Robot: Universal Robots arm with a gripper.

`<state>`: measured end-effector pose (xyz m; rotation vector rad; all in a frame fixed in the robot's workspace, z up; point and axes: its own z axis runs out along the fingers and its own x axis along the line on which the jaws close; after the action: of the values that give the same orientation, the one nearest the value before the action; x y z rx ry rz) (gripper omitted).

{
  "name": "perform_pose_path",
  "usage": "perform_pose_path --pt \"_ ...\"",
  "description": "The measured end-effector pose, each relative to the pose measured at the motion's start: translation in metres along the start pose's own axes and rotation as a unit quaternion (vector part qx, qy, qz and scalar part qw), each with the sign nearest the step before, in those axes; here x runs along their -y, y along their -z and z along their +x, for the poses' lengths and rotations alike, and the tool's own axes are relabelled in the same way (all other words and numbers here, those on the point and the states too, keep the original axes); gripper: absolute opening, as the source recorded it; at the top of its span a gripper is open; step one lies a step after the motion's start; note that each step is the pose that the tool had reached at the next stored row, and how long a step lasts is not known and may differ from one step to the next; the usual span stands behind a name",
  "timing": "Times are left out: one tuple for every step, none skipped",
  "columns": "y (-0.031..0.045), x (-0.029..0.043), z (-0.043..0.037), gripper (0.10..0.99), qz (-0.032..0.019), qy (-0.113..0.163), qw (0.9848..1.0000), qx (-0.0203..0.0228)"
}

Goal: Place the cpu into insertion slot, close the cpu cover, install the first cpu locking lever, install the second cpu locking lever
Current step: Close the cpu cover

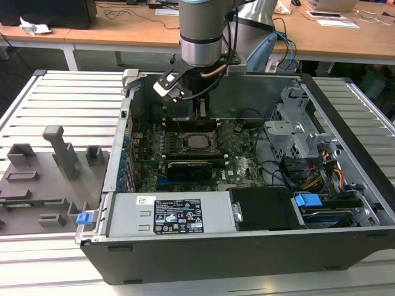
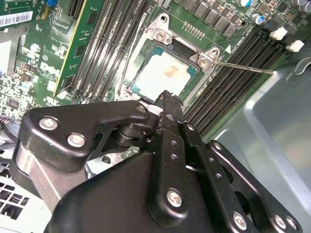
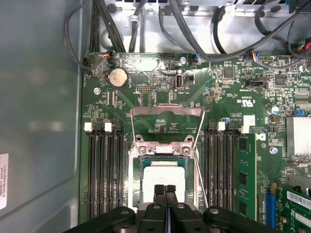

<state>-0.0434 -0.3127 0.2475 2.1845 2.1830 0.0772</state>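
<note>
gripper [image 3: 165,188] jaws pressed together, holding nothing | cpu [image 3: 164,177] seated in insertion slot [image 3: 142,167] | motherboard [image 3: 228,92] inside case [image 1: 216,259]

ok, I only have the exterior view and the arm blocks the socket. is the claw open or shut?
Observer: Shut. In the first wrist view the claw is closed tip to tip above the cpu's edge.
Operator: cpu top clean?
Observer: No. The second wrist view shows a brownish smudge near the middle of the cpu.
Operator: any lever loose?
Observer: One thin lever rod sticks out from the insertion slot corner, over the memory slots.
</note>
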Motion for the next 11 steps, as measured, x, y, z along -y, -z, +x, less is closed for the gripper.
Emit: perform_pose_path --pt "0.0011 -0.0001 0.0000 0.106 0.0000 0.000 1.0000 0.0000" --pt "0.0019 -0.0001 0.0001 0.106 0.0000 0.000 1.0000 0.0000" --pt "0.0023 -0.0002 0.0001 0.106 0.0000 0.000 1.0000 0.0000" --pt "0.0027 -0.0002 0.0001 0.106 0.0000 0.000 1.0000 0.0000" --pt "0.0031 -0.0002 0.0001 0.106 0.0000 0.000 1.0000 0.0000" --pt "0.0035 -0.0002 0.0001 0.106 0.0000 0.000 1.0000 0.0000" --pt "0.0042 -0.0003 0.0001 0.106 0.0000 0.000 1.0000 0.0000" --pt "0.0048 -0.0004 0.0001 0.106 0.0000 0.000 1.0000 0.0000" --pt "0.0051 -0.0004 0.0001 0.106 0.0000 0.000 1.0000 0.0000" --pt "0.0053 -0.0004 0.0001 0.106 0.0000 0.000 1.0000 0.0000" --pt "0.0056 -0.0004 0.0001 0.106 0.0000 0.000 1.0000 0.0000"
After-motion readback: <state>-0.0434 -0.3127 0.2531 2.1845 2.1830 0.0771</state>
